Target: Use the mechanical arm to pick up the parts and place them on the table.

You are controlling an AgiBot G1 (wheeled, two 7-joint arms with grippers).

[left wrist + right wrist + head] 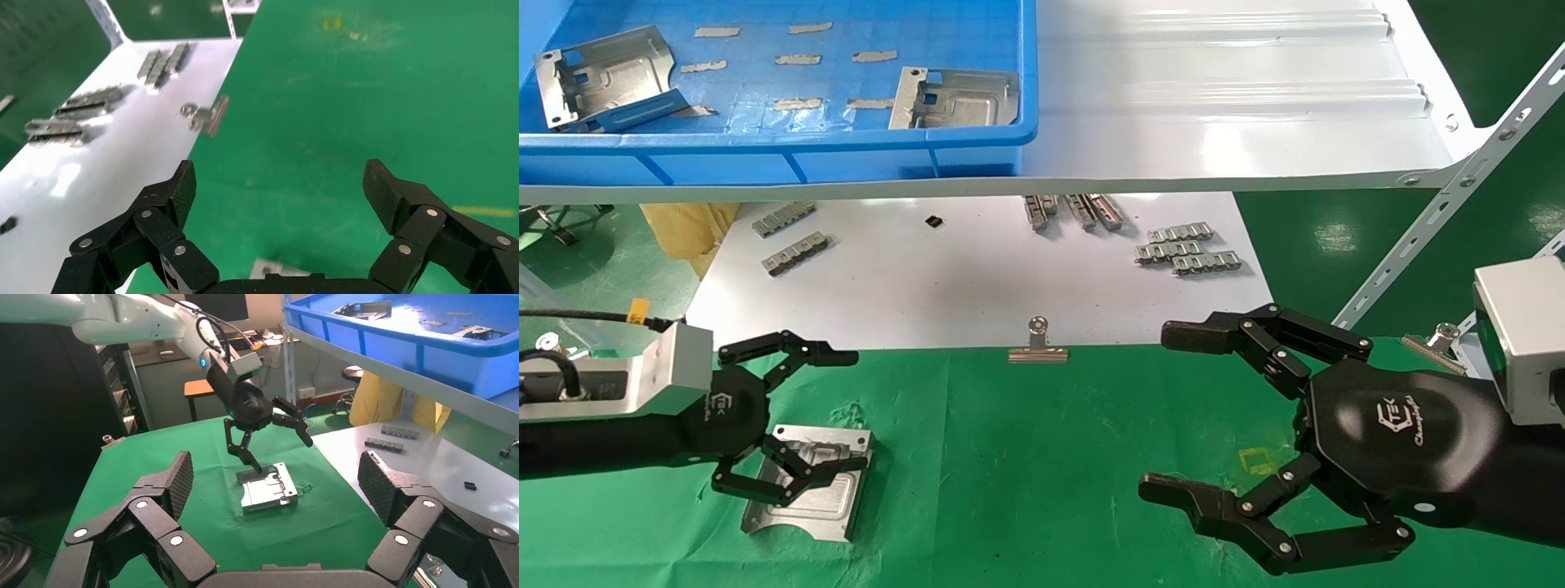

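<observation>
Steel plate down, lower fingers clear

Steel part [805, 483] lies flat on the green bench [1026, 490], directly under the left end effector [789, 420], whose fingers are spread wide. In the head view its lower fingers [789, 474] overlap the plate's embossed centre; the right wrist view shows one fingertip above the plate's far edge, and they do not touch. Two more parts [601, 73] wait in the blue bin [780, 151] on the shelf above and well ahead of it. The right end effector [1214, 416] hovers wide and empty over the bench, well apart from the plate.
</observation>
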